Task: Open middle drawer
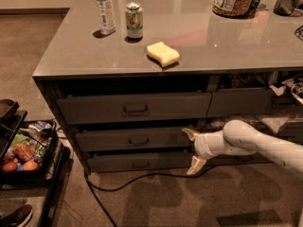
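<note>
Hovering at the right end of the middle drawer [109, 141], the claw [193, 149] stood spread wide, one finger above the other, gripping nothing. The drawer's front lay just to the claw's left. Its small pull handle [138, 139] sat farther left, well apart from the fingers. The likeliest failure was a missed grasp: closing where it was, the claw would probably have caught only the drawer's end or empty air. The lower finger hung close to the bottom drawer [118, 162], below and left of the claw, so a low approach might have hooked the wrong front. A dark cable [142, 178] trailed across the floor beneath the claw and could have snagged it.
</note>
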Motion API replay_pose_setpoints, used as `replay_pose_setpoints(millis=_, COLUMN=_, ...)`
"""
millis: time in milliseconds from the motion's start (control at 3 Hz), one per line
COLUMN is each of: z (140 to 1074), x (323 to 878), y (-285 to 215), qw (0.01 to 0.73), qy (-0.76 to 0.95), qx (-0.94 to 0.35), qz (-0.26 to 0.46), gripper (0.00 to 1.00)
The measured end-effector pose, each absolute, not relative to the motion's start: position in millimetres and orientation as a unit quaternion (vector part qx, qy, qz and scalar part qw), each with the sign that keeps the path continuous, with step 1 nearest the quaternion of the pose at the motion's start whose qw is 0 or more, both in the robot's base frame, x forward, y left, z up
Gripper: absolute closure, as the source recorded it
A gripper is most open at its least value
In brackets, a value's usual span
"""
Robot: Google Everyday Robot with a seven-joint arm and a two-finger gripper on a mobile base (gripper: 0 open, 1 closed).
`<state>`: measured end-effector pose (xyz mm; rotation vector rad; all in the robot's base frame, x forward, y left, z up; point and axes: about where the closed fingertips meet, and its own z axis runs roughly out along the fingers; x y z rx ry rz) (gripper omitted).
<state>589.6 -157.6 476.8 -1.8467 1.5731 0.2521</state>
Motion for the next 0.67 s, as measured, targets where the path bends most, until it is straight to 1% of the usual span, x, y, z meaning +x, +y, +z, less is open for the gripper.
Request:
replay_pose_setpoints(millis=333, z=458.8, x=596.8, y=-157.8, qw=0.360, qy=0.599, qx=-0.710, qz=0.093, gripper=0.00)
replay_pose_setpoints(millis=667, z=445.9, x=608.1, y=-152.5, qw=0.357, qy=0.592, qx=-0.717, qz=0.093, gripper=0.00)
